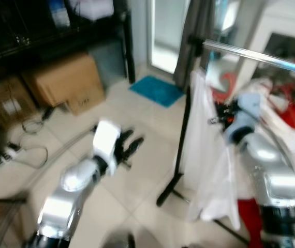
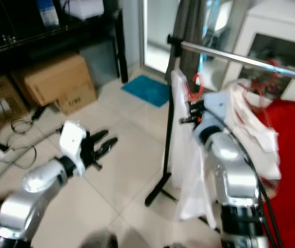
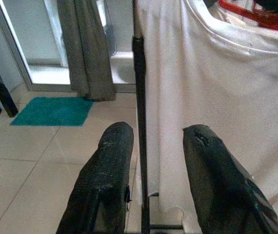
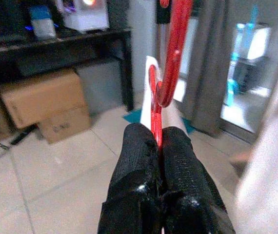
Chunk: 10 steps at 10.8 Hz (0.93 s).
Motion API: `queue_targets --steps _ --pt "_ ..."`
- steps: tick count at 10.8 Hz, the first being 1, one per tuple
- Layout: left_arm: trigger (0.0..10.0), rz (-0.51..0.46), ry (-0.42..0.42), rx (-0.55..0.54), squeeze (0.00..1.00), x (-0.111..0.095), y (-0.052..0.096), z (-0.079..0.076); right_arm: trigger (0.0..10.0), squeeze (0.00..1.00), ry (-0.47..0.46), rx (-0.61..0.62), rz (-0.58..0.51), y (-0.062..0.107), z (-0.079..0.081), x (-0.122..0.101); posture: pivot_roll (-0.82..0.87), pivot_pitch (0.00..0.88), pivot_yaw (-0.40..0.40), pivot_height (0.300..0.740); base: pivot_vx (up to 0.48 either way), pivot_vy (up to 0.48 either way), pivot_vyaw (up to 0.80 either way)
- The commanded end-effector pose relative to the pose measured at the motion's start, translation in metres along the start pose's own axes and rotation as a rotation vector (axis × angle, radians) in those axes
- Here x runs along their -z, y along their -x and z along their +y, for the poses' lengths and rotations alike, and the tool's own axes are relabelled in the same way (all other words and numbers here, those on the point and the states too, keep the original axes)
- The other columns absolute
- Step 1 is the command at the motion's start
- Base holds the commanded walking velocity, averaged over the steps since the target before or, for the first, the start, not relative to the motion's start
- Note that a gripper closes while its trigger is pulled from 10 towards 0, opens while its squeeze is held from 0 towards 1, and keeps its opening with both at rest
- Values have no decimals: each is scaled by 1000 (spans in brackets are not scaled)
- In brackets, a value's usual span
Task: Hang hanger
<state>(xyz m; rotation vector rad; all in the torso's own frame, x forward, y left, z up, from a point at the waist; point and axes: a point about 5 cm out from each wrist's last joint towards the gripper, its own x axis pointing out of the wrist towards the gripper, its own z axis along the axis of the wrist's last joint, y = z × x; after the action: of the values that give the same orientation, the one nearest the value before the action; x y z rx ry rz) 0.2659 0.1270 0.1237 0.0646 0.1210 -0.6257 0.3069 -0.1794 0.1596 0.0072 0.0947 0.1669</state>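
From the head camera I see my right gripper (image 2: pixel 188 114) raised just under the rail (image 2: pixel 240 59), carrying the red hanger (image 2: pixel 195 82) with a white shirt (image 2: pixel 186 165).

Right wrist: fingers pinched tight on the hanger's neck.

Left wrist: left gripper (image 3: pixel 153 146) spread apart, holding nothing.

I'm mid-hanging; next the hook must lift over the rail.

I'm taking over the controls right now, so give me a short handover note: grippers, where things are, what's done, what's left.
Right gripper: jaws shut on the red hanger, held up beside the clothes rail.
Left gripper: jaws open, holding nothing, high over the floor tiles and facing the rack's black upright.
White shirt: drapes from the hanger next to the upright.
Done: hanger gripped and lifted to rail height.
Left: the hook is not yet over the rail; seat it, then release.
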Motion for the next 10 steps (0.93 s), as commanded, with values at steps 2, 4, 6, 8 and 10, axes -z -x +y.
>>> queue_targets --steps 2,4,6,8,10 --pt "10000 -20 -20 -68 1000 -12 -6 21 0 0 -6 -74 -49 2 11 -11 -1 0 14 740 0 0 0" --pt "10000 -19 -52 -59 1000 -19 -18 29 0 0 -10 -156 -48 5 20 -12 -6 0 17 740 0 0 0" --pt "10000 -32 -50 -17 0 -30 -40 33 0 0 -4 -307 -42 15 34 -14 -20 0 23 740 0 0 0" --pt "10000 -45 -52 16 0 -38 -57 33 0 0 -1 -420 -43 25 48 -16 -30 0 34 740 0 0 0" --pt "4118 -72 -18 59 0 -41 -63 30 0 0 17 -509 -42 32 62 -15 -37 0 46 740 0 0 0"
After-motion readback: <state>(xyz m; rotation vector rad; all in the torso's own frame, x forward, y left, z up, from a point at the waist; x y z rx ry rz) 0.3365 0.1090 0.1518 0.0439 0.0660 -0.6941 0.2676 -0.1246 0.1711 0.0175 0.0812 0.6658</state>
